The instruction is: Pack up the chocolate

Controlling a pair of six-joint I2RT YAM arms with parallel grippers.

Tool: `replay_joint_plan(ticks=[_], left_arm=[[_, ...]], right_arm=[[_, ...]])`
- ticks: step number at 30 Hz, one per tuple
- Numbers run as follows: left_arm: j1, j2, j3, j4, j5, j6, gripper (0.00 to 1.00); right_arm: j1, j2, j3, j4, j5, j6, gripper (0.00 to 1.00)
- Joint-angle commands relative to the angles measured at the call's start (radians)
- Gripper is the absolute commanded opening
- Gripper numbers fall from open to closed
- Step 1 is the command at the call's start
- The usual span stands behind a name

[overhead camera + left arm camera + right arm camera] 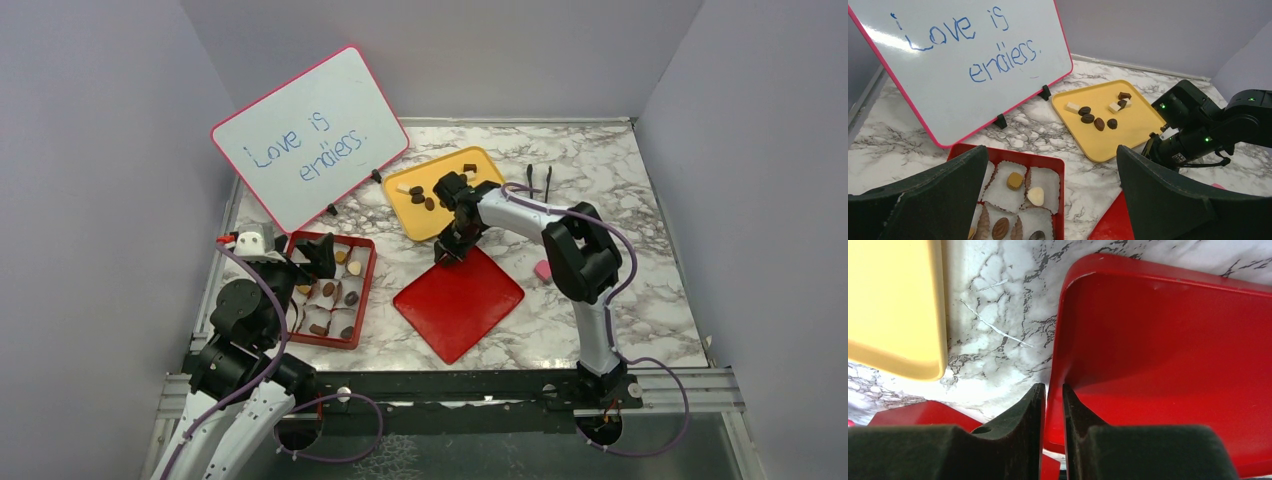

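Note:
Several chocolate pieces [1088, 118], mostly dark brown with some cream ones, lie on a yellow tray [472, 160]. More pieces [1015, 180] sit in white paper cups inside the red box [366, 290]. My left gripper [1052, 150] hangs wide open above the box's far end, holding nothing. A flat red lid [460, 300] lies right of the box, in front of the tray. My right gripper [1053, 387] is shut on the lid's rim [1168, 340] partway along its far-left edge, one finger inside and one outside. The tray's corner [893, 305] lies just to the left of it.
A pink-framed whiteboard [310, 135] stands propped at the back left. Black tongs [540, 180] lie right of the tray and a small pink cube [543, 270] sits right of the lid. Walls close in the marble table on three sides.

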Motion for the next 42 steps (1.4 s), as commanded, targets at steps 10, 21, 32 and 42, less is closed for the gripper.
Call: replay_joint_plan(ticks=[10,21,32,42], left_arm=[[-0.002,-0.009,-0.008,0.014,0.009,0.013,0.99],[-0.002,0.002,-0.009,0.014,0.011,0.009,0.99],[-0.002,0.006,-0.010,0.014,0.049,-0.014,0.99],[-0.002,0.052,0.008,0.012,0.204,-0.073,0.97]], right_arm=[[0.032,-0.046,-0.009,-0.022,0.049,-0.048,0.05],[0.039,-0.284,-0.163,-0.005,0.019,-0.123,0.01],[0.039,-0.616,-0.319,0.143,-0.044,-0.266,0.01],[0.039,-0.946,-0.462,0.384,-0.286,-0.450,0.01]])
